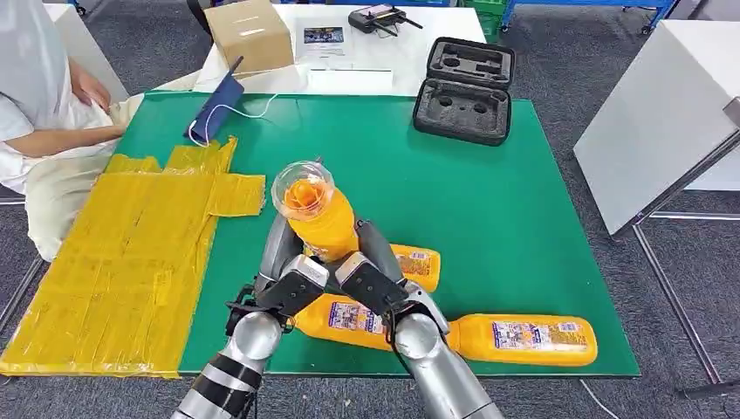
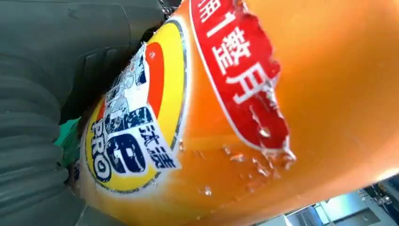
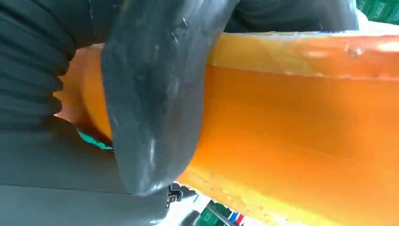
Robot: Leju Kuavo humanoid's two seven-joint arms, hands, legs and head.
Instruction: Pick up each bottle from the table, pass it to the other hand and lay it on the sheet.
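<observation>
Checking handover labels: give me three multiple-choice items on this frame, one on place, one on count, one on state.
1. Where is the yellow taped sheet? A left of the green mat B on the white table C right of the mat
2. How many orange plastic bottles lie on the green mat? A none B three C four
3. The clear-capped orange bottle is: A lying on the sheet B standing alone C upright, gripped by the left hand and the right hand

A, head view shows it; B, three lie flat; C, both hands grip it.

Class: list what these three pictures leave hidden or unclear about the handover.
- Held bottle: its base, head view, hidden by the left hand and right hand.
- Middle lying bottle: mostly covered by the right hand.
- Which hand bears the weight: wrist views too close.
</observation>
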